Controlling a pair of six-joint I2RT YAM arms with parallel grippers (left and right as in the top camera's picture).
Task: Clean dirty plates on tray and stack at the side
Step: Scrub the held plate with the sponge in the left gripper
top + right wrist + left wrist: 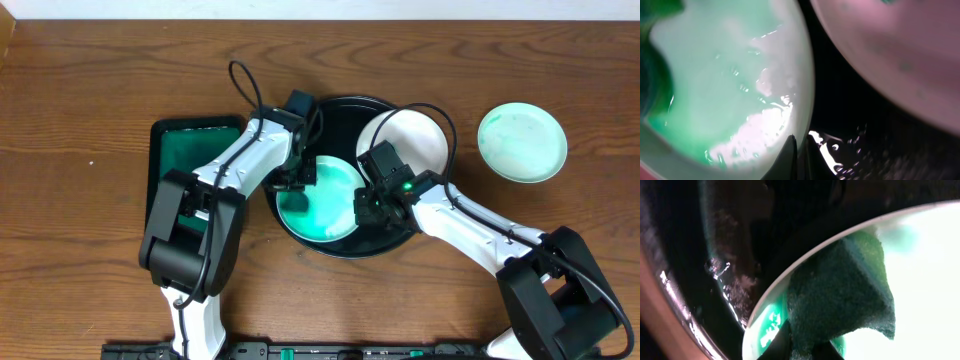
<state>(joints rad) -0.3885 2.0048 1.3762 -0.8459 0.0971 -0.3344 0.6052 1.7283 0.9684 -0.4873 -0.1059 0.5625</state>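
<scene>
The black tray (345,108) holds two plates. A teal-smeared wet plate (325,212) lies at its front left, and a white plate (415,140) sits at its back right. A third, pale green plate (521,142) lies on the table to the right. My left gripper (303,178) is shut on a dark green sponge (840,295) pressed on the smeared plate (925,280) near its rim. My right gripper (362,203) is shut on the right rim of the same plate (730,75), with its fingertips (801,150) pinching the edge. The white plate (890,45) shows beyond.
A green rectangular tray (185,150) lies to the left of the black tray, under my left arm. The black tray's wet floor (725,265) shows droplets in the left wrist view, and its floor (865,145) also shows in the right wrist view. The brown wooden table (100,90) surrounds everything.
</scene>
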